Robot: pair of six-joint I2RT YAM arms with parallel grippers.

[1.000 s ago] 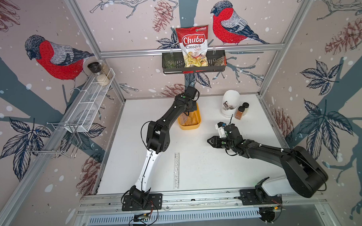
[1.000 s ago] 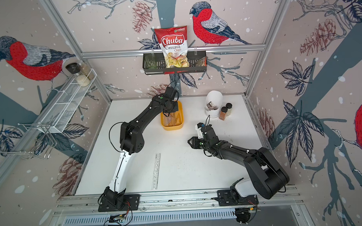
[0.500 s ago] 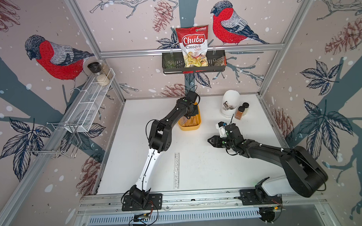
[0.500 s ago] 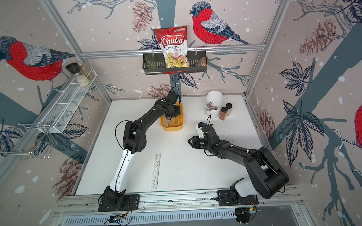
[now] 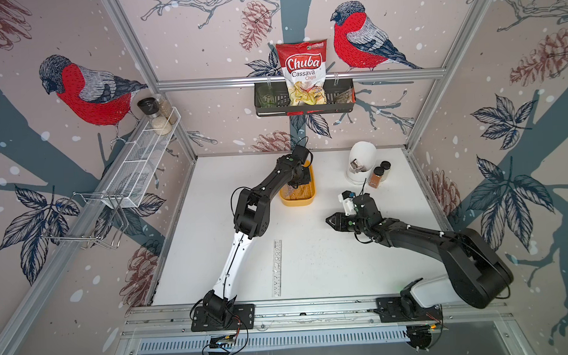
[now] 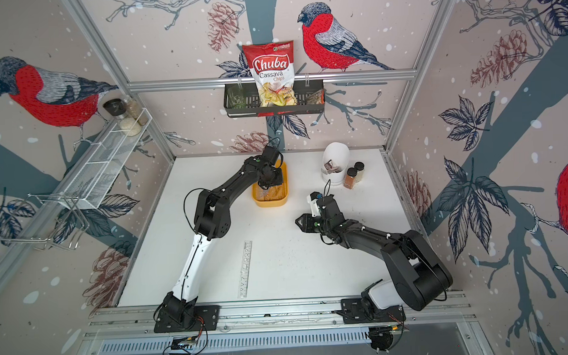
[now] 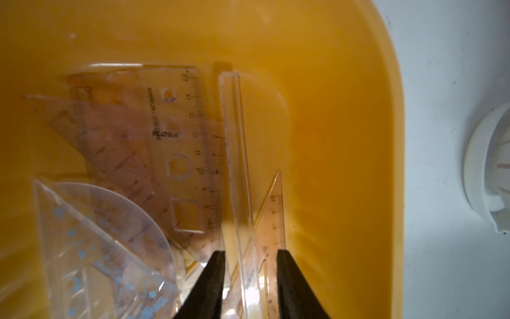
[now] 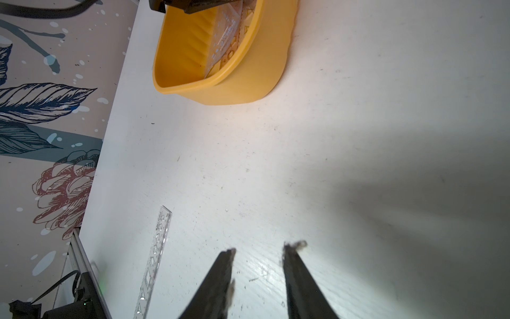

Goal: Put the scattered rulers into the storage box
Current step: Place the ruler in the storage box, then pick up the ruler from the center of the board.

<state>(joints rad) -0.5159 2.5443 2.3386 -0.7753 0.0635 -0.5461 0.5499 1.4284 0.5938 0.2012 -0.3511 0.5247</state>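
Inside the bird-papered walls, the white surface [image 5: 328,264] carried the yellow storage box [image 5: 297,201], which already held several rulers. The left fingers [image 7: 212,281] stood parted inside it, on either side of a clear straight ruler [image 7: 234,165], apparently to let it settle. The right fingers [image 8: 218,279] were parted and empty, probably waiting. One stencil ruler [image 5: 277,268] lay outside.

Yellow-orange storage box [image 5: 297,202] with overlapping see-through rulers [image 7: 179,143] inside; one clear stencil ruler [image 5: 277,268] flat outside, well apart.

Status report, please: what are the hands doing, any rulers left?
Left gripper open in box, clear ruler between jaws. Right gripper open, empty. One stencil ruler on table.
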